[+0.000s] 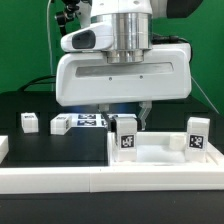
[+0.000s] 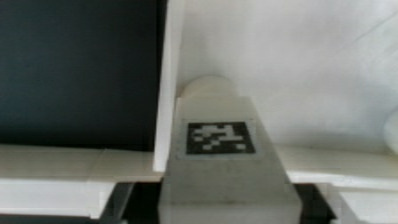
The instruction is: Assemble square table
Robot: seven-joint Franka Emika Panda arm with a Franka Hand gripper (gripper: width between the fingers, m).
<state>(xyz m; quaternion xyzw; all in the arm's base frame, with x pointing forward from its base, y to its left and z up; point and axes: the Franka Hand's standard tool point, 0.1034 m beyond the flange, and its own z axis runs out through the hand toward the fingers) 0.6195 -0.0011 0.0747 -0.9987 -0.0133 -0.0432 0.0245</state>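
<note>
Fingers (image 1: 126,126) astride an upright white leg (image 1: 127,140).
The leg stands between the fingers at the edge of the square slab (image 1: 165,152); it is clamped. A second leg (image 1: 196,136) stands well aside, and the marker board (image 1: 90,121) lies beyond the fingers.

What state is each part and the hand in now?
White plastic square slab with raised rim: lying flat.
Short white blocky tagged leg under the hand: upright, between its fingers.
Matching leg at exterior view's right: upright, untouched.
Matching leg at exterior view's far left: loose.
Matching leg beside it: loose.
Hand: gripping the leg.
</note>
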